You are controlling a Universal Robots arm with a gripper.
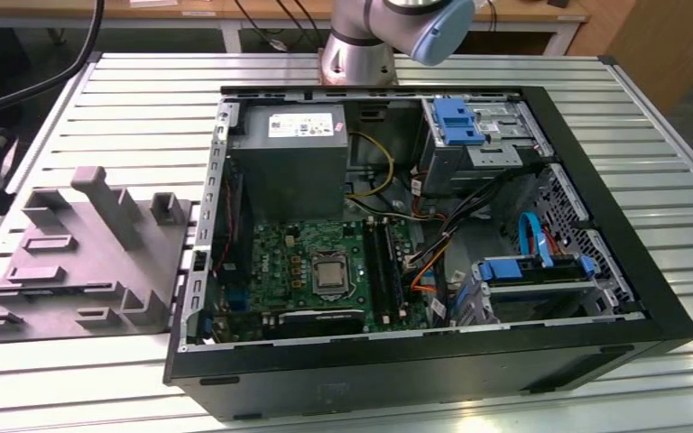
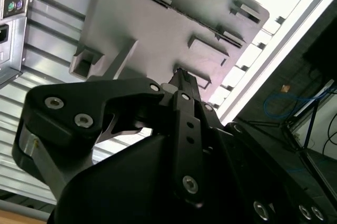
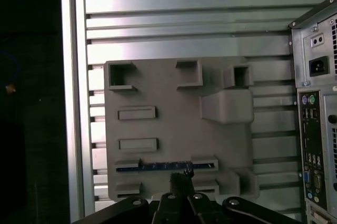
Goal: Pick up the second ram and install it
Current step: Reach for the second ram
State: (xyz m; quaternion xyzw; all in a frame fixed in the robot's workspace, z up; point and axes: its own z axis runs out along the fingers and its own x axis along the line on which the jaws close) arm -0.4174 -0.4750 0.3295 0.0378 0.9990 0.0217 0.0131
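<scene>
- Gripper (image 3: 181, 177) hangs above a grey plastic holder (image 3: 158, 92). In both wrist views its fingers look pressed together at the tips (image 2: 180, 75), with nothing between them.
- Ram stick (image 3: 158, 167), thin and blue, stands on edge in a long narrow slot of the holder, close to one of the holder's edges. Its length points toward the computer case (image 3: 316, 103).
- In the first wrist view the gripper's dark tip overlaps the line of the ram stick near its middle. I cannot tell whether it touches the stick.
- In the exterior view the holder (image 1: 82, 262) lies flat on a slatted metal table (image 1: 635, 90), just beside the computer case (image 1: 443, 370), on the exterior view's left.
- The case lies on its side with the cover off, so its inside faces up.
- Inside it, a green board (image 1: 286, 262) carries a square processor socket (image 1: 326, 275) and narrow black slots (image 1: 381, 262) just beside the socket, on the exterior view's right.
- A grey power supply box (image 1: 286, 153) sits beyond the board, and orange, yellow and blue cables run across the case.
- The arm's base (image 1: 359, 54) stands on the table behind the case.
</scene>
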